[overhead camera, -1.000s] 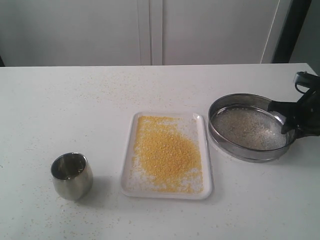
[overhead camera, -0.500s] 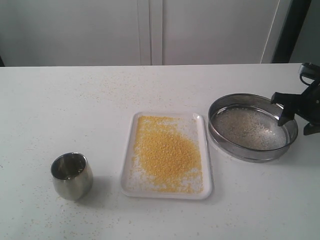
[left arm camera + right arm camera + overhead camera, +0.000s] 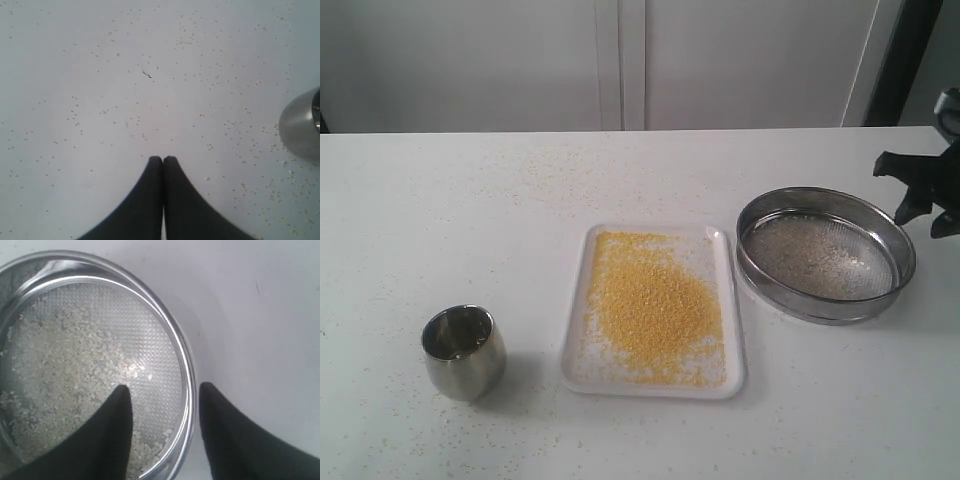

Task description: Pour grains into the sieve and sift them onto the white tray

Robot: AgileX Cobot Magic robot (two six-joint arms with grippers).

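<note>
Since the earlier frames, the black right gripper (image 3: 912, 195) has let go of the sieve's right-hand rim and pulled back up to the right edge of the frame; nothing else has shifted. We see its fingers spread apart with nothing between them. In the right wrist view, the right gripper (image 3: 164, 387) has one finger over the mesh and the other over the bare bench beyond the rim.

The wide round steel-rimmed sieve (image 3: 825, 315) sits flat on the white bench (image 3: 470, 200) at centre right, just beside the tray but not touching it. Only pale whitish bits (image 3: 815, 262) lie on its grey wire mesh, and up close (image 3: 65, 370) they form a thin, loose layer inside the shiny rim (image 3: 185, 355).

The flat white tray (image 3: 578, 372) with rounded corners lies in the lower middle of the frame. The yellow-golden grains (image 3: 655, 305) form a loose heap along its length, thinning toward the corners.

A small rounded steel cup (image 3: 464, 352) stands upright at lower left, well apart from the tray.

The left gripper (image 3: 162, 159) shows only in its own wrist view, with its black fingers pressed together on nothing above bench (image 3: 75, 75) speckled with stray granules, near the cup (image 3: 300, 125).
</note>
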